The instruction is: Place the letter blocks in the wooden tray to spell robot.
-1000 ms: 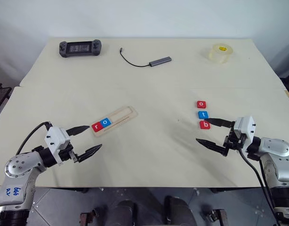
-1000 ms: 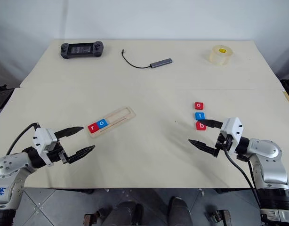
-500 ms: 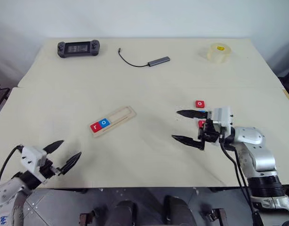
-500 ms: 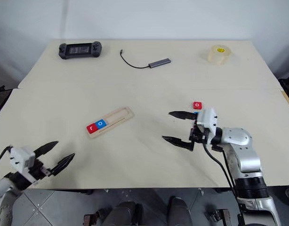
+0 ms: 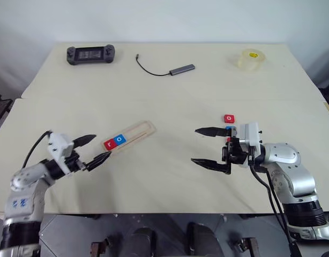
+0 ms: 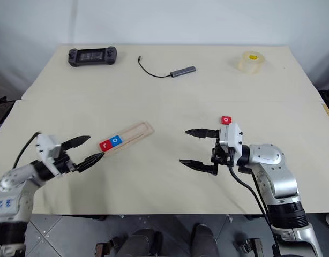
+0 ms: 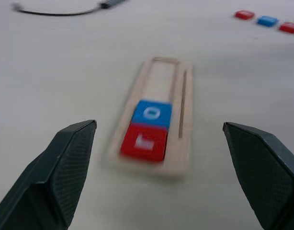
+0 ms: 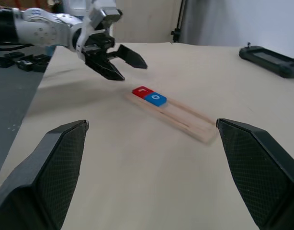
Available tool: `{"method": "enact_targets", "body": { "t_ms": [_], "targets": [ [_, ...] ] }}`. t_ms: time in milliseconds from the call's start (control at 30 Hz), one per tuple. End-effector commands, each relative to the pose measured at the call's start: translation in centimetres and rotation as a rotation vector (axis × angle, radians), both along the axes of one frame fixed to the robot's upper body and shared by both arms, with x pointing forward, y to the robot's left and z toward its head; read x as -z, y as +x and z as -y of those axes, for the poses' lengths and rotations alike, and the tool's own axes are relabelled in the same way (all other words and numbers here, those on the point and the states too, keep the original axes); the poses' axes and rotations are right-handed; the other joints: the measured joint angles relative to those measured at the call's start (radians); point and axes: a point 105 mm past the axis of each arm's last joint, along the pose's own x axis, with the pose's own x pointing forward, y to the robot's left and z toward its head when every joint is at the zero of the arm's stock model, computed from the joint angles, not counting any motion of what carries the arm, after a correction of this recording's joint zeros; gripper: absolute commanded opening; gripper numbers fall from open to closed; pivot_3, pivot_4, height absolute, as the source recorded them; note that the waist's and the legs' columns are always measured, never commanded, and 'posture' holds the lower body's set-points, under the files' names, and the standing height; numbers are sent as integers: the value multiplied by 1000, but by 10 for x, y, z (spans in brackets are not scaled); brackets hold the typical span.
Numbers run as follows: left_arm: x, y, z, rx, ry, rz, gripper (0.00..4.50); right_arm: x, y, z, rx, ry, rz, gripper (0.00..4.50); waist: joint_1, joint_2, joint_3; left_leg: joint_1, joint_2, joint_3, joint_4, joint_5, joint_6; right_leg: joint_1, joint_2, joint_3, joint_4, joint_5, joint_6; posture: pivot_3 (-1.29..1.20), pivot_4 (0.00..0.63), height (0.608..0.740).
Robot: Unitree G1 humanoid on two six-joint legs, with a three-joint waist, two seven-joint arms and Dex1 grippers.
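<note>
We look along our right gripper (image 8: 149, 167), its two black fingers (image 8: 51, 167) spread wide with nothing between them. Ahead on the tan table (image 8: 137, 167) lies the wooden tray (image 8: 178, 116), a red block (image 8: 141, 90) and a blue block (image 8: 156, 98) touching at one end of its slot. Just beyond that end hangs our left gripper (image 8: 125, 64), jaws apart. A dark controller (image 8: 271, 60) lies well apart from the tray.

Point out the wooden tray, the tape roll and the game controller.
wooden tray (image 5: 141, 130), left eye view, bare slot.
tape roll (image 5: 247, 60), left eye view, side wall.
game controller (image 5: 90, 54), left eye view, screen middle.
</note>
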Motion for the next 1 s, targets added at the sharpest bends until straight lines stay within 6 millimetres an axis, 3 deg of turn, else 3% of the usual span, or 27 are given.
{"method": "enact_targets", "body": {
  "t_ms": [33, 200, 567, 700, 867, 1000],
  "targets": [
    [10, 6, -3, 19, 63, -46, 4500, -11, -3, 3, 12, 12, 46, 4471, -7, 0, 0, 0, 0, 1, 0, 0, 0, -1, 0, 0, 0, 0, 0, 0, 150, 740],
    [21, 17, -13, -5, 129, -96, 4500, -11, -5, 5, 40, 26, 51, 4471, -3, 0, 0, 0, 1, 3, 0, 0, 0, -3, 1, 1, 1, 0, 0, 0, 150, 740],
    [39, 17, -18, 28, 160, -197, 4500, -11, -5, 6, 76, 40, 50, 4471, 1, 0, 0, 0, 1, 4, 2, 0, 0, -3, 0, 3, 3, 0, 0, 0, 150, 740],
    [44, 21, -15, 36, 152, -192, 3607, -12, -4, 7, 82, 36, 51, 4500, 2, 0, 0, 0, 1, 4, 5, 0, 0, -2, 0, 3, 5, 0, 0, 0, 150, 740],
    [40, 25, -5, 68, 116, -139, 3422, -11, -4, 12, 98, 23, 46, 4500, 11, 0, 0, 0, 0, 4, 7, 0, 0, -2, 0, 4, 7, 0, 0, 0, 150, 740],
    [18, 23, 19, 185, 96, -20, 3422, -10, -6, 22, 128, 6, 37, 4500, 25, 0, 0, 0, 0, 4, 7, 0, 0, -2, -1, 4, 7, 0, 0, 0, 150, 740]
  ]
}}
